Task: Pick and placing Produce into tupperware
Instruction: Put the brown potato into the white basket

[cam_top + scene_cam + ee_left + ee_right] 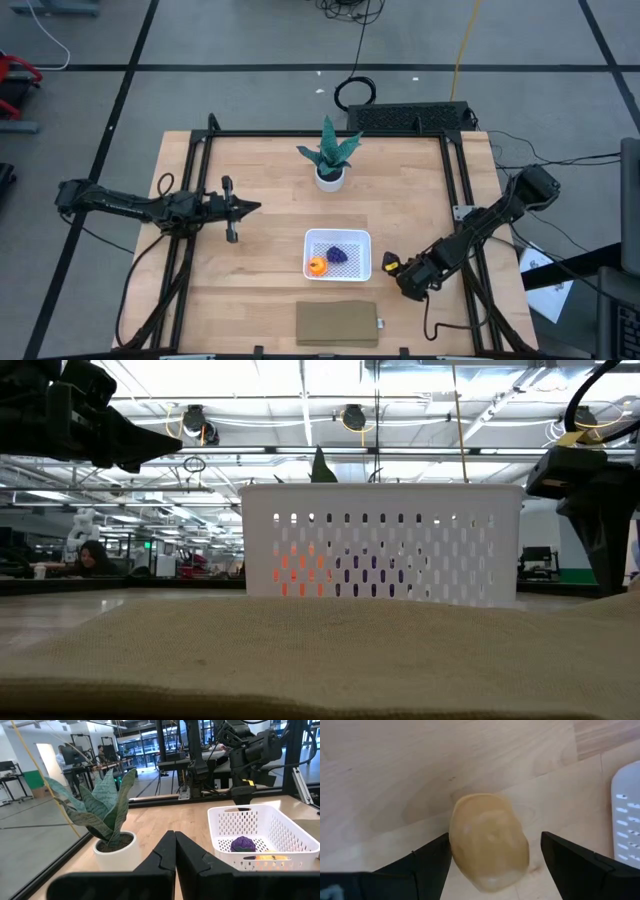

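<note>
The white tupperware (338,240) sits at the table's near middle, with the round orange piece (317,266) and the dark purple bumpy piece (339,255) inside it. Both show through its slotted wall in the low view, orange piece (290,565) and purple piece (360,570). The tan-yellow oval piece (489,840) lies on the wood just right of the tupperware's edge (626,815). My right gripper (492,862) is open and points down over it, one finger on each side. My left gripper (175,852) is shut and waits above the table's left part (255,207). My right gripper comes at the tan-yellow piece from above, pointing down, while the piece lies on the table. One finger (432,857) stands right at the piece's side (454,837); I cannot tell whether it touches. The other finger (570,855) is clearly apart from it.
A teal potted plant (330,160) stands at the table's far middle. A flat brown slab (338,323) lies at the near edge in front of the tupperware. A black frame rail (470,200) runs along the right side, close behind my right arm.
</note>
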Robot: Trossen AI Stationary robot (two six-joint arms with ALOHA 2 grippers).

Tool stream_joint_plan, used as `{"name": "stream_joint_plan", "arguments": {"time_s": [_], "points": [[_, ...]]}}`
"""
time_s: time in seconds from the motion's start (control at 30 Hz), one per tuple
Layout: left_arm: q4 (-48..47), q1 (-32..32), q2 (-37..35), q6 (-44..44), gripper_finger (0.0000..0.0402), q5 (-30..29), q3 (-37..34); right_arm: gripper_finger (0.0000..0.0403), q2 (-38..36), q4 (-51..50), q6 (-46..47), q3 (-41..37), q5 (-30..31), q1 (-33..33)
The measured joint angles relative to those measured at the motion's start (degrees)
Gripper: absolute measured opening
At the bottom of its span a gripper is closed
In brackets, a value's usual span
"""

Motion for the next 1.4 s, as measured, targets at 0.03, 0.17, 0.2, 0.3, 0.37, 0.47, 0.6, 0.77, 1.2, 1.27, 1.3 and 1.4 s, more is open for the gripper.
{"name": "stream_joint_plan", "arguments": {"time_s": [0.03,0.17,0.2,0.3,0.37,0.47,0.6,0.77,1.2,1.27,1.3,1.4], "points": [[-0.02,-0.01,-0.01,-0.02,0.0001,0.00,0.00,0.0295,0.10,0.06,0.34,0.00,-0.02,-0.01],[-0.23,-0.02,-0.02,0.00,0.0001,0.00,0.00,0.0295,0.15,0.16,1.39,0.00,-0.02,-0.01],[-0.24,0.00,0.00,-0.01,0.0001,0.00,0.00,0.0295,0.17,0.16,1.65,0.00,-0.02,-0.01],[-0.26,0.00,0.00,-0.02,0.0001,0.00,0.00,0.0295,0.20,0.15,2.02,0.00,-0.04,-0.01],[-0.26,-0.02,0.00,0.00,0.0001,0.00,0.00,0.0295,0.22,0.24,1.14,0.00,-0.04,-0.01],[-0.27,-0.01,-0.02,0.00,0.0001,0.00,0.00,0.0295,0.24,0.36,-0.29,0.00,-0.08,-0.01],[-0.26,-0.02,0.00,0.00,0.0001,0.00,0.00,0.0295,0.26,0.68,-1.58,-0.02,-0.12,-0.03],[-0.28,0.00,-0.01,0.00,0.0001,0.00,0.00,0.0289,0.28,1.04,-0.31,-0.07,-0.13,-0.10],[-0.26,-0.02,0.00,0.04,0.0001,0.00,0.00,0.0203,0.37,1.49,6.99,-0.18,-0.54,-0.12],[-0.26,-0.02,-0.02,0.04,0.0001,0.00,0.00,0.0195,0.40,2.27,8.28,-0.20,-0.54,-0.43],[-0.24,-0.01,0.00,0.04,0.0001,0.02,0.00,0.0193,0.44,2.85,9.33,-0.20,-0.54,-0.55],[-0.24,-0.02,0.00,0.02,0.0001,0.00,0.00,0.0196,0.59,6.75,12.68,-0.18,0.05,-1.20]]}}
